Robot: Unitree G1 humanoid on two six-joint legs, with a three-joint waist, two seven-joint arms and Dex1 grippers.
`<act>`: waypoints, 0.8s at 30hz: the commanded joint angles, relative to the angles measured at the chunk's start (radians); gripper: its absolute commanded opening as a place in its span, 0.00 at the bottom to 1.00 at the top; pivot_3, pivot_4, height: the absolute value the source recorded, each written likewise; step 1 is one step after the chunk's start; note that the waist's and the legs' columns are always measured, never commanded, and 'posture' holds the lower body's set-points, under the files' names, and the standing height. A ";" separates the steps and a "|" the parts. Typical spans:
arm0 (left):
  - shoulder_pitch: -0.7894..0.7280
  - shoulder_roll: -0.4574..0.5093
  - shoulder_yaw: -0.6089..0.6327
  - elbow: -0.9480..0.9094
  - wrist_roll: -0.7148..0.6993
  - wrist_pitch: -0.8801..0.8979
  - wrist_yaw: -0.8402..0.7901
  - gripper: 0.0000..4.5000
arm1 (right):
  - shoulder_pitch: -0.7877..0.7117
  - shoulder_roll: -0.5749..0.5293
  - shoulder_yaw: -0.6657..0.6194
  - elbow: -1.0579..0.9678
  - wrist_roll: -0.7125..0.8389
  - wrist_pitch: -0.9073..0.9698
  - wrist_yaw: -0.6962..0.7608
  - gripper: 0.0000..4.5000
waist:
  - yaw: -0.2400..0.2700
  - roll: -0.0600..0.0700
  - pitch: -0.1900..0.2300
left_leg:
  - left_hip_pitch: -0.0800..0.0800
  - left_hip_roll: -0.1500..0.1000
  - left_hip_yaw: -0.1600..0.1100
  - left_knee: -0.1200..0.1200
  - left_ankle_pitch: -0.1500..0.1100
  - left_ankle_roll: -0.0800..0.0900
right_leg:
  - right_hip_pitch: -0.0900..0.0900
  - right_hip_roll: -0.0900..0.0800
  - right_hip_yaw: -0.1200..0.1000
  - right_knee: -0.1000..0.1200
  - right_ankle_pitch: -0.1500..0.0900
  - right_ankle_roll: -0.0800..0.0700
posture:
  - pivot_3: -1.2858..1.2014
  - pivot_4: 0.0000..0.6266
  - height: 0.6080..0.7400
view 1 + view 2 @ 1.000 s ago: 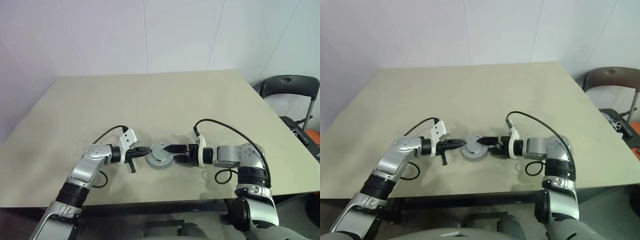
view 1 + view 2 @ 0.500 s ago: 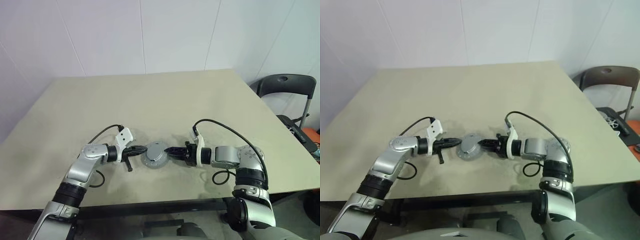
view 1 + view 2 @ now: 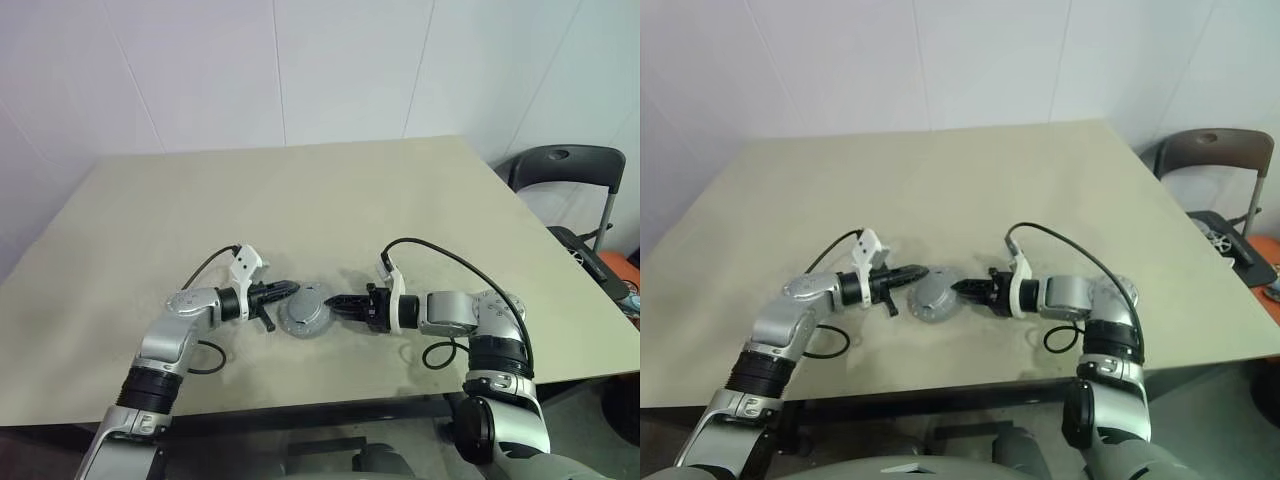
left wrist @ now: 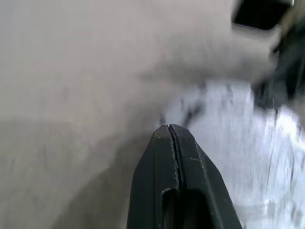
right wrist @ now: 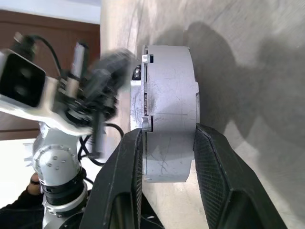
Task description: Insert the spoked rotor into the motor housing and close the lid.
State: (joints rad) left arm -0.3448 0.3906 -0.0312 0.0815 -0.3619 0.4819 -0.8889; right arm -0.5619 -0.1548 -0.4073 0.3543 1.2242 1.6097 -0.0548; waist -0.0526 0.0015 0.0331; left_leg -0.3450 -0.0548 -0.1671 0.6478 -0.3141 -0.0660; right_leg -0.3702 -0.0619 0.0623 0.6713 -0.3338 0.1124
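Closed motor housing (image 3: 304, 311), lid (image 5: 141, 109) seated on its face, near the front of the beige worktop (image 3: 300, 200), between the two arms. Right pincer (image 5: 165, 155) narrowed across the housing's grey rim, one finger on each flat face, holding it tilted off the surface. Left pincer (image 3: 291, 288) with fingers pressed together, empty, tip just beside the housing's opposite edge
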 commanded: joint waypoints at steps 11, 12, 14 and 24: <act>0.098 0.016 0.299 -0.075 -0.282 0.237 0.106 0.12 | -0.117 -0.018 -0.100 0.002 0.047 0.005 0.018 0.27 | -0.017 0.000 0.000 | -0.005 0.000 0.000 0.001 0.000 0.000 | -0.004 0.000 0.000 0.000 0.000 0.000 | 0.52 0.00 1.00; 0.103 0.010 0.313 -0.073 -0.301 0.243 0.109 0.19 | -0.127 -0.027 -0.107 0.009 0.046 0.005 0.019 0.27 | -0.017 0.000 0.000 | -0.005 0.000 0.000 0.001 0.000 0.000 | -0.004 0.000 0.000 0.000 0.000 0.000 | 0.52 0.00 1.00; 0.111 -0.004 0.343 -0.076 -0.363 0.290 0.119 0.33 | -0.141 -0.044 -0.109 0.013 0.045 0.005 0.027 0.27 | -0.015 0.000 0.000 | -0.005 -0.001 0.000 0.001 0.000 0.000 | -0.004 -0.001 0.000 0.000 0.000 0.000 | 0.52 0.00 1.00; 0.161 -0.051 0.415 -0.073 -0.616 0.524 0.157 1.00 | -0.186 -0.072 -0.141 0.021 0.054 0.004 0.038 0.27 | -0.017 0.000 0.000 | -0.006 0.000 0.000 0.001 0.000 0.000 | -0.004 0.000 0.000 0.000 0.000 0.000 | 0.52 0.00 1.00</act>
State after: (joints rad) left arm -0.1715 0.3454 0.3472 0.0270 -0.9126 0.9827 -0.7390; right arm -0.6920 -0.2338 -0.5122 0.3976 1.2268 1.6094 -0.0472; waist -0.0696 0.0017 0.0332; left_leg -0.3509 -0.0552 -0.1674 0.6494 -0.3140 -0.0661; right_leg -0.3746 -0.0624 0.0622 0.6711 -0.3337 0.1124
